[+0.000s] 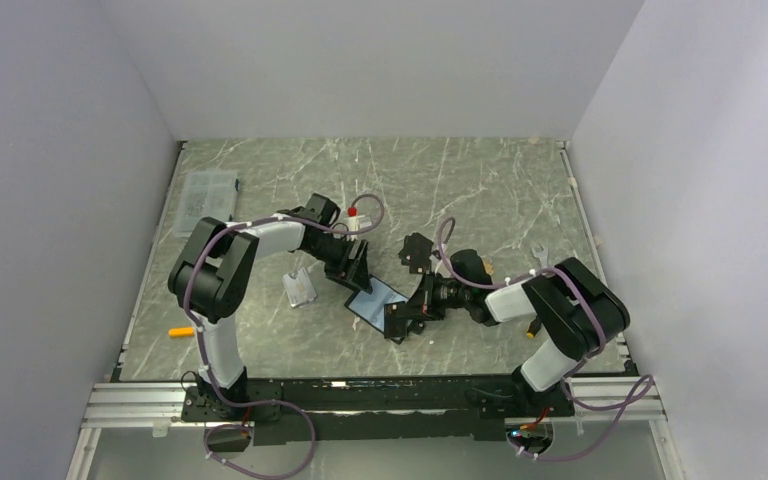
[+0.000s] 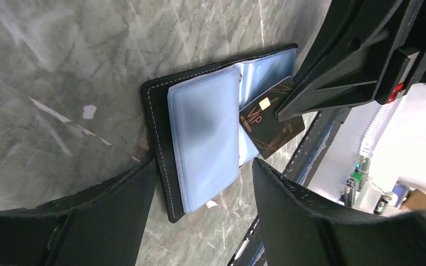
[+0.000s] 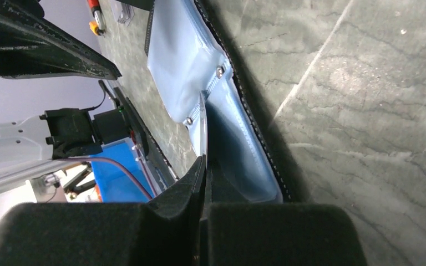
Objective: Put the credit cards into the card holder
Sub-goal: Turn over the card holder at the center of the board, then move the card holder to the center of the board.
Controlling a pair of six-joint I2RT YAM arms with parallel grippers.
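The card holder (image 1: pixel 368 297) lies open on the table, black cover (image 2: pixel 156 116) down, with a stack of bluish clear pockets (image 2: pixel 205 138) on top. A black credit card (image 2: pixel 269 124) with gold print rests slanted on the holder's far half, overhanging its edge. My right gripper (image 2: pixel 282 113) is shut on that card. In the right wrist view the card (image 3: pixel 204 124) is edge-on between the shut fingers (image 3: pixel 172 194), reaching toward the riveted spine (image 3: pixel 205 94). Whether it sits inside a pocket is hidden. My left gripper (image 2: pixel 204 169) hovers open over the pocket stack's end, holding nothing.
A clear plastic box (image 1: pixel 207 198) stands at the back left and a small clear sleeve (image 1: pixel 300 288) lies left of the holder. Dark flat pieces (image 1: pixel 418 250) lie behind the right gripper. An orange item (image 1: pixel 181 331) and a wrench (image 1: pixel 537 252) lie near the sides.
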